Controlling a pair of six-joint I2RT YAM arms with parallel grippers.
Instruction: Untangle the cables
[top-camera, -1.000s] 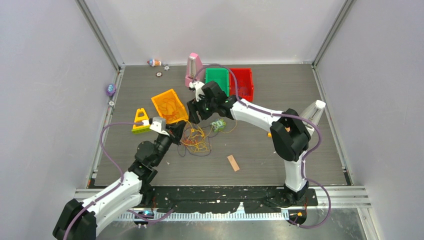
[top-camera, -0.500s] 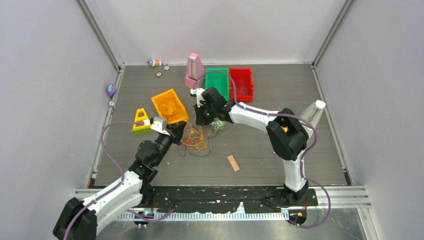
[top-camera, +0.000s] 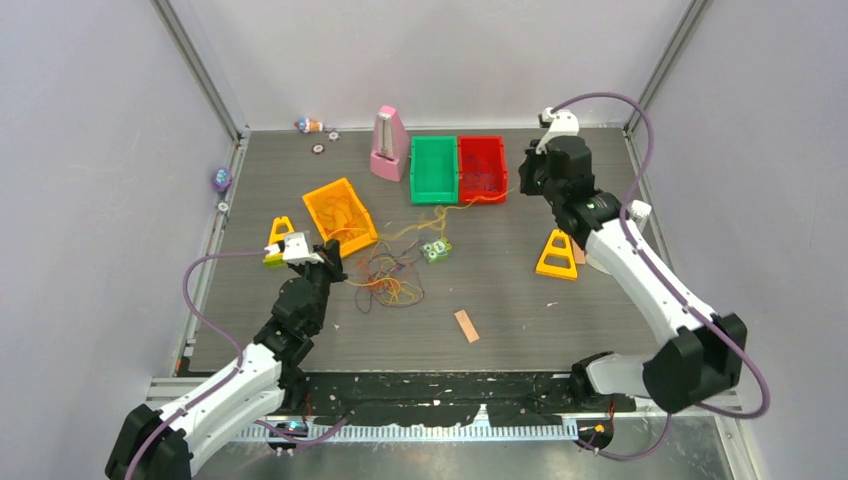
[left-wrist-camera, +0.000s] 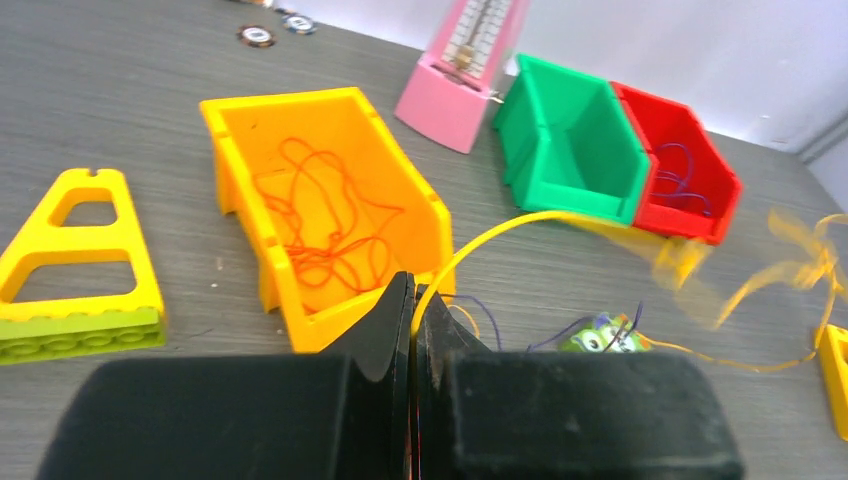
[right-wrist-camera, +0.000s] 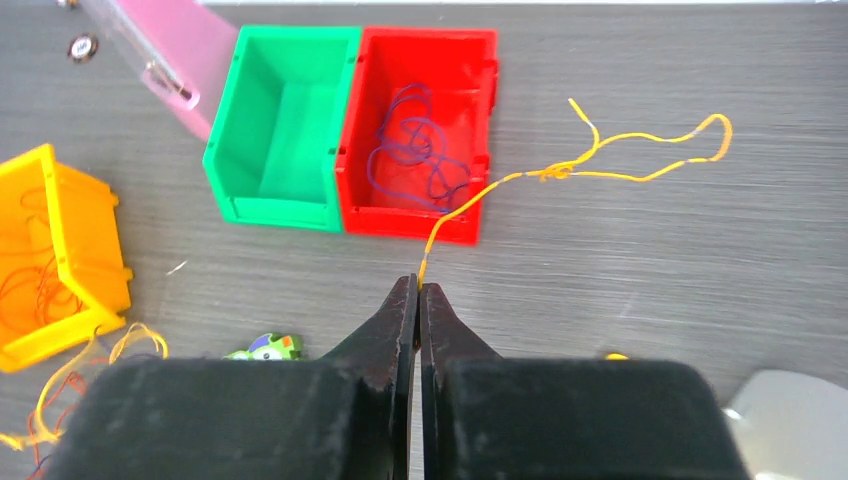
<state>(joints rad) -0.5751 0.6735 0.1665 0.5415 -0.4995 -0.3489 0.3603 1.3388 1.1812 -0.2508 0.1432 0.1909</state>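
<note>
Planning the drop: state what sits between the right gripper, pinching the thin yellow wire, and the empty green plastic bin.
The red plastic bin, with a purple wire inside, stands between the right gripper and the green plastic bin.

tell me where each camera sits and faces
Top external: above, behind the robot, looking down at the table; left arm and right arm show.
Left wrist: looks forward over the shut left claw to the orange bin.
Right wrist: looks down over the shut right claw onto the red bin.
Both wrist views show the green bin and yellow cable.
</note>
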